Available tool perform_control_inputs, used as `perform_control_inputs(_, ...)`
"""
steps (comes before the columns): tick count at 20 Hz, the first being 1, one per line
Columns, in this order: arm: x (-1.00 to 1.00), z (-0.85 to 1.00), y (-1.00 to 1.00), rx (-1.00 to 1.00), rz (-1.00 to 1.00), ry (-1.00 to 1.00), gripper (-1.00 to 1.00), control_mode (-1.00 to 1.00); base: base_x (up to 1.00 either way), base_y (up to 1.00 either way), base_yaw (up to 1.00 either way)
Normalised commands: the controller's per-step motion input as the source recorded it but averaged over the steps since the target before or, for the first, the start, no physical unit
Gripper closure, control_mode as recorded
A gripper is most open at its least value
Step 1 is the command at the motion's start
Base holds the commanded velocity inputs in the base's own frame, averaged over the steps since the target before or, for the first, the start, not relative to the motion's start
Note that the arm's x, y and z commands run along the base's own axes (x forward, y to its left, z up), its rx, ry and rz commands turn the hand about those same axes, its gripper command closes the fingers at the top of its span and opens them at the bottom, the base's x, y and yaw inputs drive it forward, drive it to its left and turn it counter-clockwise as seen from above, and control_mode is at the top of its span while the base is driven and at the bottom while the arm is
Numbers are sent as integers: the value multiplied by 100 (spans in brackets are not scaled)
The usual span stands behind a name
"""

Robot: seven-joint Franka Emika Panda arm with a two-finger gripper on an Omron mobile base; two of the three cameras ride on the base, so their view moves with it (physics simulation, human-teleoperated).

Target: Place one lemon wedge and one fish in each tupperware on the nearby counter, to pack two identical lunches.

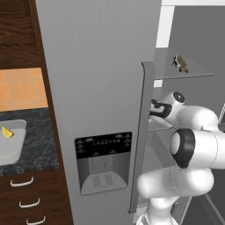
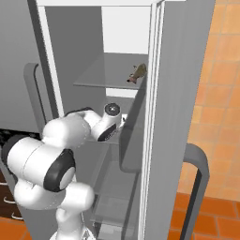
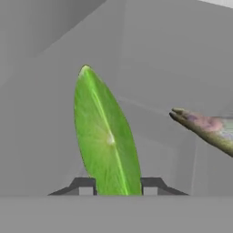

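Inside the open fridge [image 2: 126, 33], the gripper [image 3: 117, 186] reaches in at the level of the middle shelf, its two dark fingertips [image 3: 84, 185] standing close on either side of a green wedge [image 3: 107, 136]. That wedge looks like a lime or unripe lemon slice, upright and leaning a little to the left in the hand view, and its lower end sits right between the tips; they appear to pinch it, though the actual contact is hidden at the bottom of that view. Just to its right in the same view lies the tapering end of a fish [image 3: 207, 129], brownish with a pink patch, apart from the wedge.

On the higher glass shelf [image 2: 105, 77], toward its right side, lies another fish [image 2: 137, 72], small and brown. From the left base view that same fish sits near the front edge of the shelf, above the white arm [image 1: 193, 145], which bends into the fridge past the grey door with its long handle [image 1: 141, 136].

Far to the left, the black speckled counter [image 1: 39, 140] carries a grey tupperware [image 1: 11, 147], and a yellow lemon wedge [image 1: 7, 132] lies in it near its far wall. Below the counter are dark wooden drawers [image 1: 30, 197] with curved silver handles.
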Motion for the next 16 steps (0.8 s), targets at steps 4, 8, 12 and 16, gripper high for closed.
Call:
perform_control_inputs(4,-100,95,-18,0,-2,11,100,-100,0,0,0)
perform_control_inputs(8,-100,100,-44,0,-6,8,100,-100,0,0,0)
perform_control_inputs(12,-100,49,-23,0,-1,1,100,-100,0,0,0)
perform_control_inputs(16,-100,0,-1,-2,0,-8,100,-100,0,0,0)
